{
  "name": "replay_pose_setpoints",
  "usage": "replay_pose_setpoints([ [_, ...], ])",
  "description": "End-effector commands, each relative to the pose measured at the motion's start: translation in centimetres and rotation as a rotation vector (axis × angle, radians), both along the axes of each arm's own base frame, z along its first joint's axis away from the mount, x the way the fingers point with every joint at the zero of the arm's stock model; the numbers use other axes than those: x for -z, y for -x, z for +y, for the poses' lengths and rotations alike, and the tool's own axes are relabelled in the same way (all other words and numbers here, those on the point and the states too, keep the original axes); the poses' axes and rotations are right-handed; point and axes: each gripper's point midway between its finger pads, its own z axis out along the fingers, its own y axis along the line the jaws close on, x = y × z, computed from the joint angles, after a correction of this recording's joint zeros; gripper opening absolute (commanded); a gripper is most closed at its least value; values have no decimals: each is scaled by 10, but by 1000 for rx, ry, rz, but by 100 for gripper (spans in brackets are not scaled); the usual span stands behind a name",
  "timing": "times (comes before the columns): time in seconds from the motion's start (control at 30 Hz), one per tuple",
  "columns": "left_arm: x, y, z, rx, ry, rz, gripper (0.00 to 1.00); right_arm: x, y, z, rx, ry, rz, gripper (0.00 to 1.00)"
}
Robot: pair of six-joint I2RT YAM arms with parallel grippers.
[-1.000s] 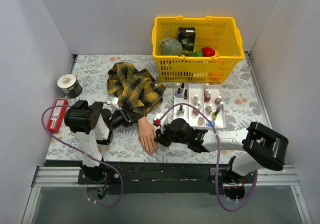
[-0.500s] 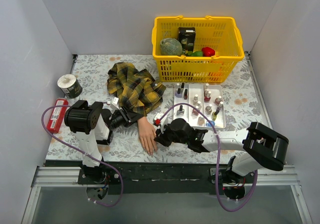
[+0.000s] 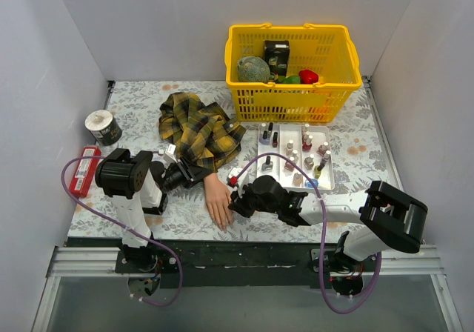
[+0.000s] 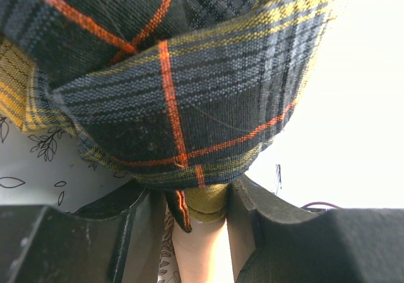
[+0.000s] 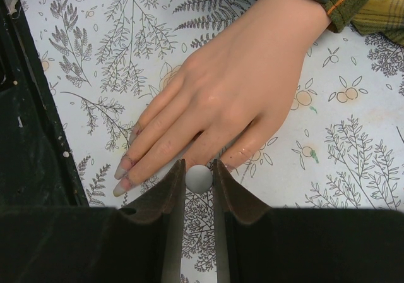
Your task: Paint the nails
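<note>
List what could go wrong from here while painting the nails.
The right gripper pinches only a small round grey knob; a slip could smear polish beyond the nails of the peach mannequin hand. The left gripper clamps the wrist at the yellow-and-black plaid sleeve; slipping fabric could let the hand shift.

Nothing could be read from where I stood. The black carton in the yellow plastic basket and the flat red packet at the table's left edge bore pale markings, all too small to make out.
</note>
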Motion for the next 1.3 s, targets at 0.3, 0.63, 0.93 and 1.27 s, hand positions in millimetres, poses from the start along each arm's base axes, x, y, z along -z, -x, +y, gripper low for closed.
replay_pose_setpoints([
  [0.3, -2, 8, -1, 35, -42, -75, 17, -11, 2, -9, 12, -30, -15, 1],
  [0.63, -4, 8, -1, 35, -41, -78, 17, -16, -9, -10, 63, -29, -48, 1],
  [0.93, -4, 8, -1, 35, -40, -81, 17, -15, -7, -1, 32, -30, -35, 1],
  [1.27, -5, 8, -1, 35, -41, -84, 17, -20, -9, 4, 24, -43, -41, 1],
])
